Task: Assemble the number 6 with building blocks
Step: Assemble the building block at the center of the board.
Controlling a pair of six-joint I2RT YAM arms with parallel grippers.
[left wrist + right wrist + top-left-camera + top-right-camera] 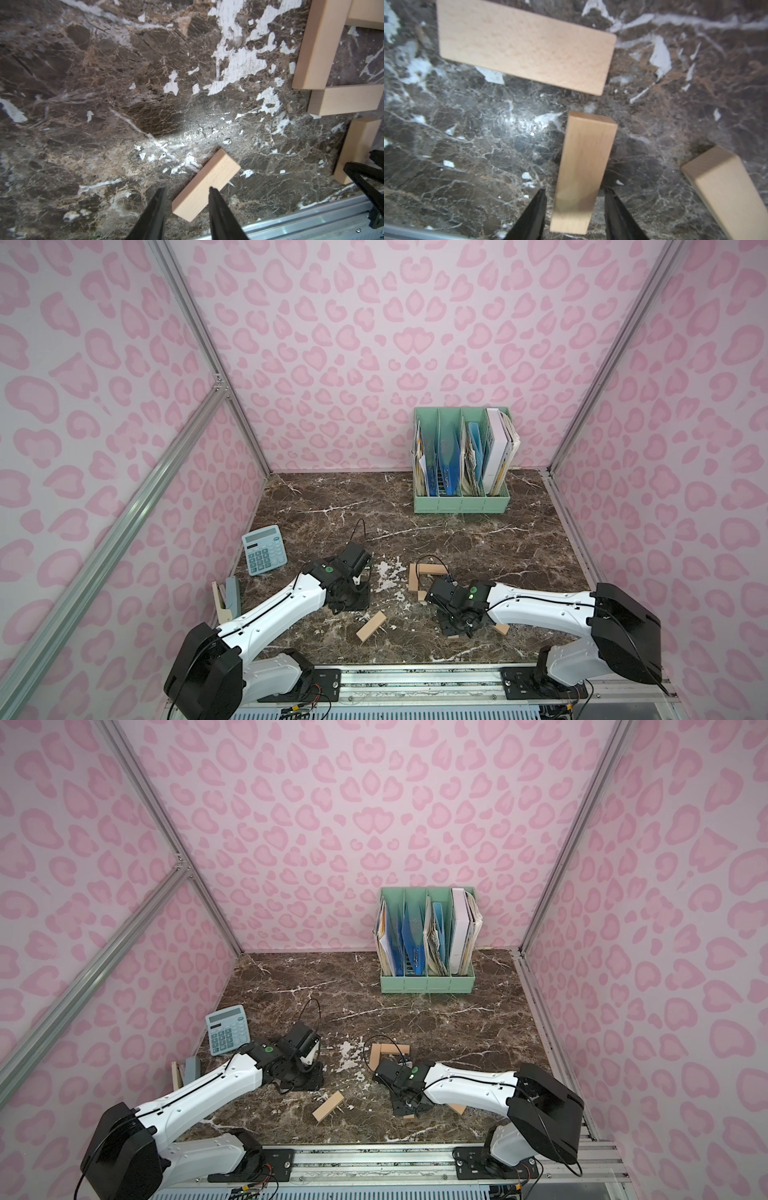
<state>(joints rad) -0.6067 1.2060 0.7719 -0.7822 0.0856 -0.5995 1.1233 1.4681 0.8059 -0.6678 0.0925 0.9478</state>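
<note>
hidden: building blocks [423, 596] partly under right arm [540, 601] | cut off: tilted plank [726, 191] at picture's edge

Far middle of tabletop [353, 506]: bare, open passage between calculator [264, 549] at left and file rack [461, 504] at far right. Stapler [232, 597] stands against the near-left wall. Centre crowded: plank outline [432, 569] lies partly under the wrist of the right arm [540, 601]. Loose plank [371, 626] lies in the near gap between left arm [282, 605] and right arm, with bare marble around it.
</note>
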